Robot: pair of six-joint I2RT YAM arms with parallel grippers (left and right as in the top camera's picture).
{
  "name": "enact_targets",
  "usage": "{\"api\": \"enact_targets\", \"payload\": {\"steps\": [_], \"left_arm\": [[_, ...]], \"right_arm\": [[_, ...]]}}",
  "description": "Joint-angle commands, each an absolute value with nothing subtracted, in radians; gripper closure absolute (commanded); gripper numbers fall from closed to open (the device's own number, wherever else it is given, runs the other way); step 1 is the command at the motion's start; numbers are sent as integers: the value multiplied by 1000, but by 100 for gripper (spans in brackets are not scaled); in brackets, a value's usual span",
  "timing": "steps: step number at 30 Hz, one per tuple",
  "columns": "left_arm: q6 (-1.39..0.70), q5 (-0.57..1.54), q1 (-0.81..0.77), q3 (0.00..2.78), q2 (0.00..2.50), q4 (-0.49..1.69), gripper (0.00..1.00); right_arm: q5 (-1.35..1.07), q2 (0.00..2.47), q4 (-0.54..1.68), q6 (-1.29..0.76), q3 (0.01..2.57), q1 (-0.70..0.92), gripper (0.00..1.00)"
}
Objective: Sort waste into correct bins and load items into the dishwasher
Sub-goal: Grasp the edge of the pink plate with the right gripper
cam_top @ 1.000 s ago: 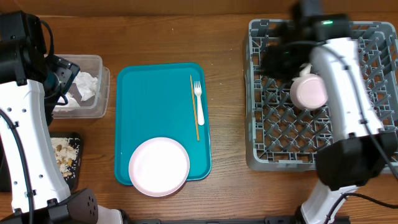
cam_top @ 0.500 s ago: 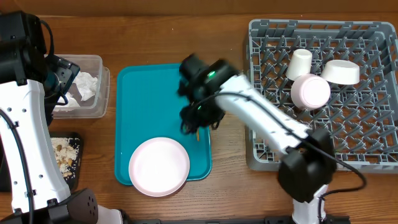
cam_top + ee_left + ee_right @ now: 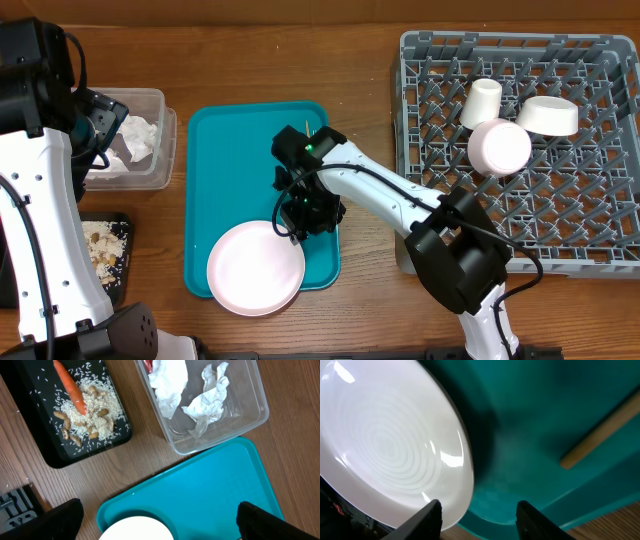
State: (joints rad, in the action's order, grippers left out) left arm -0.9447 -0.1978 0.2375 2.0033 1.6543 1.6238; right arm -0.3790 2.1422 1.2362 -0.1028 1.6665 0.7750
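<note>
In the overhead view the right arm [image 3: 400,200] covers nearly all of the wooden stick [image 3: 600,430] (only its far tip peeks out). The right gripper [image 3: 479,516] hangs open fairly wide over the teal tray [image 3: 530,390], with the plate's rim between its fingers. The stick's near end lies just beyond one finger, slanting up and off-frame. The plate [image 3: 385,445] rim sits beside the other. The left gripper [image 3: 160,522] is spread wide, holding nothing.

The table [image 3: 360,40] is made of warm brown wood with thin dark lines running along it. Its top looks smooth. The light on it is soft and even.
</note>
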Motion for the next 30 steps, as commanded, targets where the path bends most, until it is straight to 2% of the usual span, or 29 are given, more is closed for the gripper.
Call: {"api": "enact_targets", "payload": {"steps": [1, 5, 14, 16, 18, 24, 27, 30], "left_arm": [[-965, -201, 241, 2011, 1660, 1623, 0], [-966, -201, 241, 2011, 1660, 1623, 0], [-965, -201, 241, 2011, 1660, 1623, 0], [-965, -201, 241, 2011, 1660, 1623, 0], [-965, -201, 241, 2011, 1660, 1622, 0], [-965, -201, 241, 2011, 1660, 1623, 0], [-965, -201, 241, 2011, 1660, 1623, 0], [-965, -201, 241, 2011, 1660, 1622, 0]], "right_arm": [[-450, 2154, 1209, -109, 1611, 790, 50], [-450, 2154, 1197, -133, 1589, 791, 50], [-451, 2155, 1116, -238, 1523, 792, 59], [-451, 2155, 1096, -241, 1506, 792, 65], [-450, 2155, 1088, -245, 1506, 792, 77], [-450, 2155, 1078, -263, 1524, 789, 84], [-450, 2155, 1086, -263, 1558, 785, 96], [-451, 2155, 1102, -263, 1583, 771, 96]]}}
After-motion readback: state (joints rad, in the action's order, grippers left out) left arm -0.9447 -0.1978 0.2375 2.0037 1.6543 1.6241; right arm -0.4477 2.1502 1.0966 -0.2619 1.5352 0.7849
